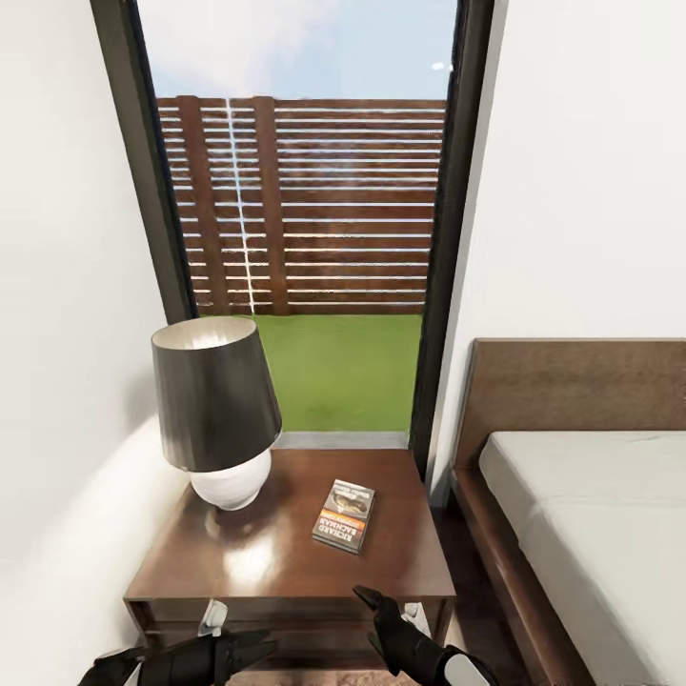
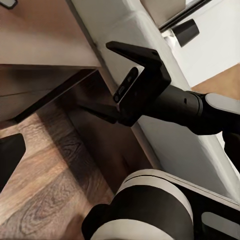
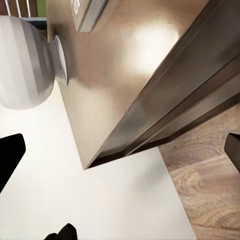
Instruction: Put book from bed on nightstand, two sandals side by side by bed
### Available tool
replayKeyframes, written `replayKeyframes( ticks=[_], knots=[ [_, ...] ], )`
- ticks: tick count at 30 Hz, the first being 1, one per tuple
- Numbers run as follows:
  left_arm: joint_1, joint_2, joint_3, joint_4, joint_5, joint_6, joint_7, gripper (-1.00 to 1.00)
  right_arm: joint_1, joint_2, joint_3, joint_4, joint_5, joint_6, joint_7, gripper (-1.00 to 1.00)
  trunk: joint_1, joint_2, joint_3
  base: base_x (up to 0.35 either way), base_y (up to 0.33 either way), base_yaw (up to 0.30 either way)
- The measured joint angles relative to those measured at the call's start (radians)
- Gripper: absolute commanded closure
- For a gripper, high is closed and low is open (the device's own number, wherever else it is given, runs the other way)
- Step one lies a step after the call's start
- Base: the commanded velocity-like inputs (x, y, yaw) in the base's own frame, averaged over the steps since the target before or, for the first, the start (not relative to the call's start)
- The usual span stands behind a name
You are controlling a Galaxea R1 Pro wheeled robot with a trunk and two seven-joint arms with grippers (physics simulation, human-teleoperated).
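The book (image 1: 344, 515), a dark paperback with an orange band, lies flat on the glossy top of the nightstand (image 1: 276, 562), right of centre; its corner (image 3: 90, 12) is in the right wrist view too. The bed (image 1: 591, 514) stands to the right. My right gripper (image 1: 373, 602) hovers open and empty just in front of the nightstand's front edge, below the book; the left wrist view shows its fingers (image 2: 135, 52) spread. My left gripper (image 1: 250, 651) is low at the front left, open, holding nothing. The sandals are out of view.
A lamp (image 1: 214, 410) with a dark shade and white round base (image 3: 22, 65) stands on the nightstand's left half. White walls close in on the left and behind the bed. A tall window is behind the nightstand. Wooden floor (image 2: 45, 190) lies below.
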Motion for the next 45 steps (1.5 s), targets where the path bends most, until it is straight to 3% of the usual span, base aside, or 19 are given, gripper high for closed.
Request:
replayKeyframes(
  ticks=[9,11,13,14,16,17,22,26,34,45],
  knots=[
    [0.000,-0.005,-0.002,0.001,-0.001,-0.010,0.053,-1.00,0.000,-0.004,0.008,0.000,0.007,0.001,0.003,-1.00,0.000,0.000,0.000,-0.003,0.000,0.000],
    [0.000,-0.017,-0.003,0.001,-0.003,-0.016,0.132,-1.00,0.001,-0.018,0.019,0.002,0.030,0.003,0.007,-1.00,0.000,0.000,0.000,0.000,0.000,0.000],
    [0.000,-0.021,-0.002,0.001,-0.003,-0.019,0.161,-1.00,0.002,-0.059,0.022,0.003,0.082,0.005,0.008,-1.00,0.000,0.000,0.000,0.000,0.000,0.000],
    [0.000,-0.023,-0.003,0.001,-0.003,-0.020,0.171,-1.00,0.003,-0.091,0.019,0.005,0.148,0.006,0.010,-1.00,0.000,0.000,0.000,0.000,0.000,0.000],
    [0.000,-0.024,-0.003,0.001,-0.004,-0.021,0.180,-1.00,0.006,-0.122,0.021,0.005,0.240,0.005,0.011,-1.00,-0.004,0.007,0.003,0.000,0.000,0.000],
    [0.000,-0.024,-0.003,0.001,-0.004,-0.021,0.183,-1.00,0.007,-0.131,0.021,0.005,0.296,0.004,0.012,-1.00,-0.008,0.014,0.006,0.000,0.000,0.000],
    [0.004,-0.025,-0.003,0.002,-0.005,-0.021,0.187,-1.00,0.010,-0.141,0.021,0.006,0.381,0.001,0.013,-1.00,-0.027,0.049,0.022,0.000,0.000,0.000],
    [0.010,-0.022,-0.003,0.003,-0.006,-0.026,0.188,-1.00,0.012,-0.142,0.021,0.008,0.392,-0.006,0.013,-1.00,-0.042,0.077,0.034,0.000,0.000,0.000],
    [0.012,-0.021,-0.003,0.044,-0.007,-0.042,0.187,-1.00,0.012,-0.142,0.022,0.134,0.396,-0.082,0.013,-1.00,-0.073,0.133,0.059,0.000,0.000,0.000],
    [0.012,-0.022,-0.003,0.046,-0.008,-0.043,0.186,-1.00,0.012,-0.142,0.022,0.142,0.396,-0.092,0.012,-1.00,-0.115,0.210,0.094,0.000,0.000,0.000]
  ],
)
